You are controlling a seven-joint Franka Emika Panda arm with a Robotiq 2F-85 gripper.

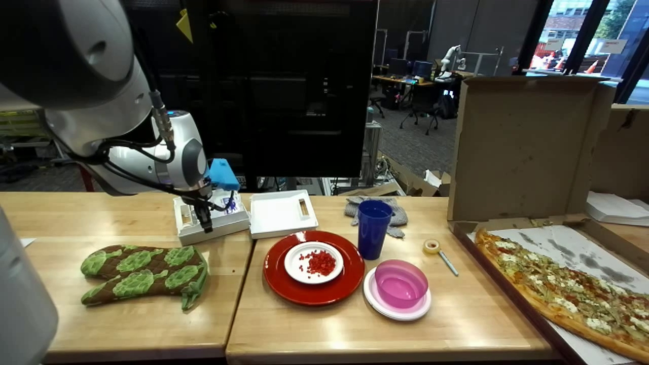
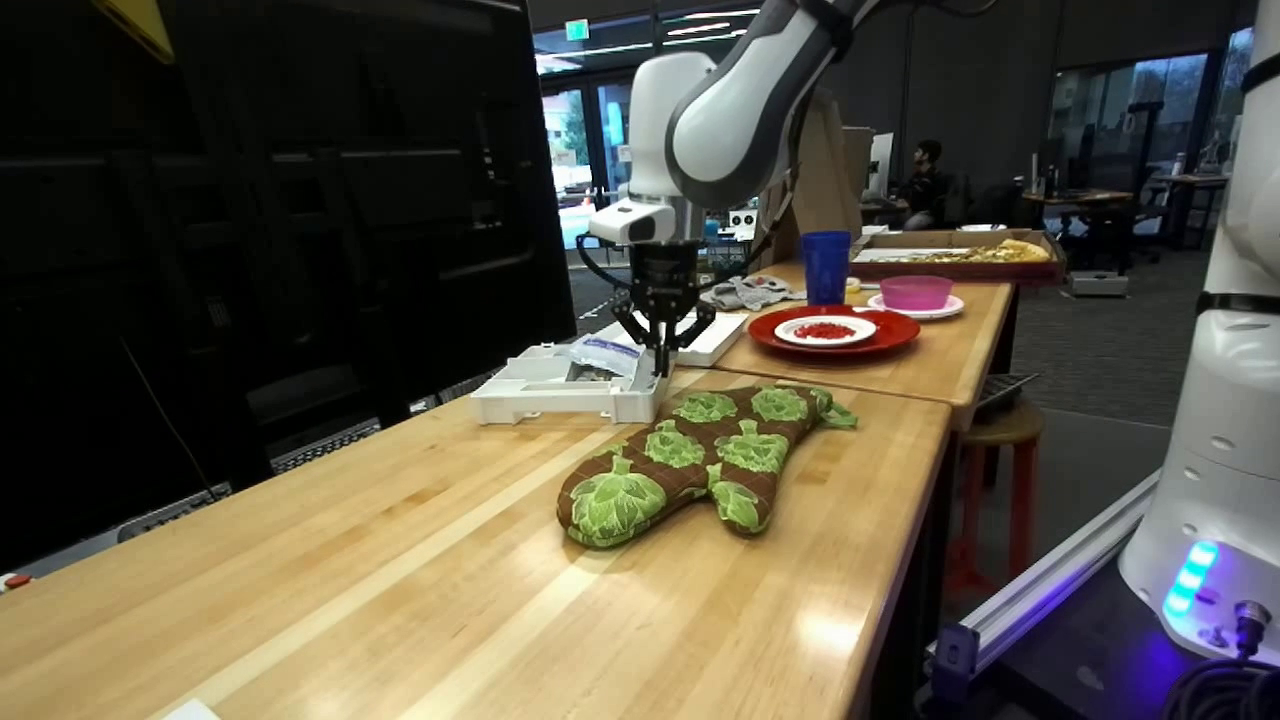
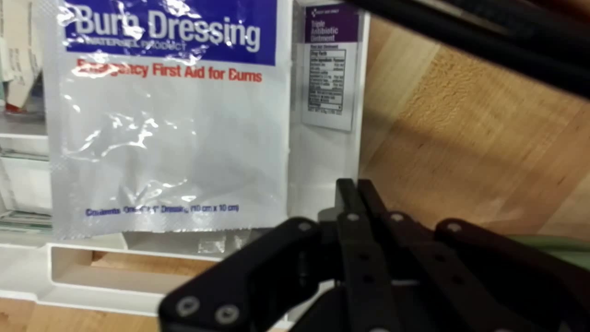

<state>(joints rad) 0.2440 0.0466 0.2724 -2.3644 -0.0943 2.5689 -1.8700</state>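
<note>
The jaws are being held together, most likely clamped on the rim of the case. Beside them, the dressing is being carried in the case. A tipped case is being risked by a downward push, a fall over the far edge of the desk by one outward. Low passage is being limited by the mitt and tray, then by the red plate and cup; more room is being left above the mitt.
</note>
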